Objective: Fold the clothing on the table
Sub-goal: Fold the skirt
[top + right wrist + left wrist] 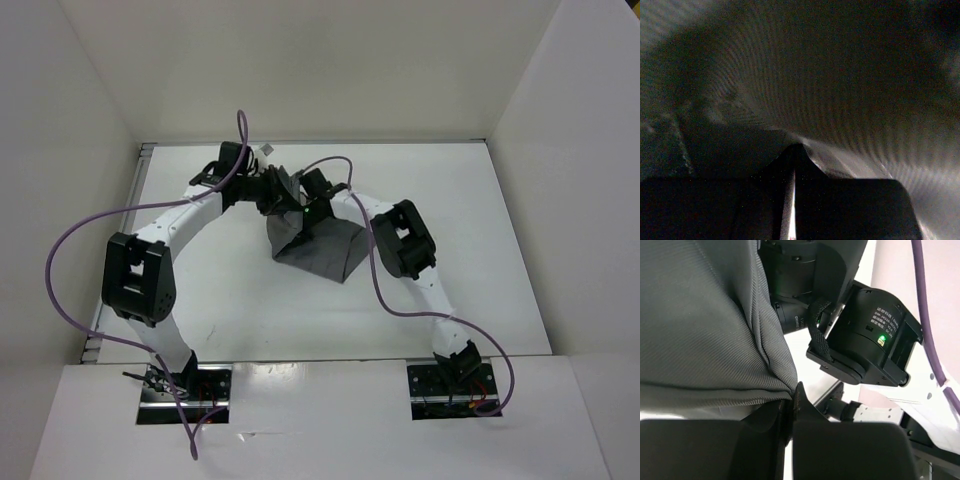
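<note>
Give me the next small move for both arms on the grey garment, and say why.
Probably ease the two grippers apart sideways to draw the held edge taut. The left gripper and right gripper are both shut on the clothing, close together at its left side, and the fabric bunches into creases at the grip, so laying it onto the table now would likely fold unevenly.

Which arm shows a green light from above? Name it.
The right arm: a small green light glows on its wrist, by the far edge of the dark grey skirt. The left arm shows no light in that view.
</note>
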{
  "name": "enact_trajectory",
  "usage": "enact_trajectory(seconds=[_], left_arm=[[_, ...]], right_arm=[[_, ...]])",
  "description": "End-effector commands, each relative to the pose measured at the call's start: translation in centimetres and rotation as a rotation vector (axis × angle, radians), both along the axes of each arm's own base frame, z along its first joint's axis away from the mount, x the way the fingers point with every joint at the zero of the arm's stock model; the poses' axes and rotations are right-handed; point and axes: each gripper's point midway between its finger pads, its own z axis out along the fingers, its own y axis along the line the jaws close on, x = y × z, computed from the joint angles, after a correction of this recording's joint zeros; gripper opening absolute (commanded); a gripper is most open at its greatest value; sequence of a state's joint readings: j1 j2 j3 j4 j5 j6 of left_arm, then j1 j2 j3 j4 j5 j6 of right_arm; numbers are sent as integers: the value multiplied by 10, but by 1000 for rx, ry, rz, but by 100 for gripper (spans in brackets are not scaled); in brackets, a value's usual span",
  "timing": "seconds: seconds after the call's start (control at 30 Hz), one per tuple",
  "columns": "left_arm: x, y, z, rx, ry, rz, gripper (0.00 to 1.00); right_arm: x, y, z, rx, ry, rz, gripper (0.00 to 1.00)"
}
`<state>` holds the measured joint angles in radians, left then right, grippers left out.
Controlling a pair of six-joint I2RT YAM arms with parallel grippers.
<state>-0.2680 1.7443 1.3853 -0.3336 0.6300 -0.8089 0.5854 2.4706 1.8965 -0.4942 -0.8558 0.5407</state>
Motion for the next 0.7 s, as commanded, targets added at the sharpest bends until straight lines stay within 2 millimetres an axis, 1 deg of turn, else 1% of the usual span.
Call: enact_trajectory(seconds=[0.0, 0.03, 0.07, 0.1, 0.13, 0.17, 0.2, 0.23, 0.27, 0.3, 0.33, 0.37, 0.4, 0.43, 0.47, 0.5, 0.53, 0.57, 0.63, 0.67], left_arm=[[-1, -21, 32, -90, -42, -59, 0], [-1, -21, 32, -90, -42, -59, 0], [-2, -24, 31, -83, -44, -60, 0], [-1, -23, 30, -75, -46, -51, 0], [-1, -23, 30, -75, -46, -50, 0], [-2, -23, 27, -73, -37, -50, 0], [-1, -23, 22, -70, -27, -50, 0], [-3, -23, 19, -67, -18, -50, 0], [-5, -27, 14, -60, -18, -66, 0], [-6, -27, 13, -57, -10, -66, 0], [-7, -26, 4, -47, 4, -71, 0], [-12, -30, 0, -45, 13, -83, 0], [-12, -30, -6, -35, 26, -88, 0], [-15, -33, -7, -29, 14, -107, 0], [-16, -32, -13, -14, 27, -105, 0], [-17, -31, -20, -4, 43, -110, 0], [-19, -34, -21, 1, 33, -127, 0], [-18, -35, -23, 4, 43, -127, 0], [-16, -34, -34, 19, 63, -118, 0], [-15, -38, -28, 15, 48, -127, 0]], right_arm=[[43, 15, 74, 146, -188, -48, 0], [53, 5, 86, 139, -222, -73, 0], [53, -5, 109, 132, -255, -92, 0], [57, -15, 120, 116, -273, -123, 1], [65, -36, 116, 72, -270, -177, 1], [66, -47, 122, 66, -278, -200, 3], [67, -58, 149, 82, -314, -241, 3], [68, -68, 154, 74, -320, -264, 4], [71, -87, 148, 44, -311, -306, 4], [68, -97, 165, 44, -329, -336, 4], [68, -106, 168, 28, -340, -351, 5], [69, -118, 161, -25, -340, -393, 5], [67, -129, 161, -65, -330, -413, 5], [61, -135, 163, -91, -337, -422, 5], [63, -149, 153, -155, -334, -464, 5], [60, -154, 147, -185, -325, -475, 5], [58, -162, 150, -197, -342, -489, 5], [50, -167, 137, -226, -318, -491, 6], [44, -179, 124, -274, -288, -528, 6], [42, -182, 118, -292, -282, -533, 6]])
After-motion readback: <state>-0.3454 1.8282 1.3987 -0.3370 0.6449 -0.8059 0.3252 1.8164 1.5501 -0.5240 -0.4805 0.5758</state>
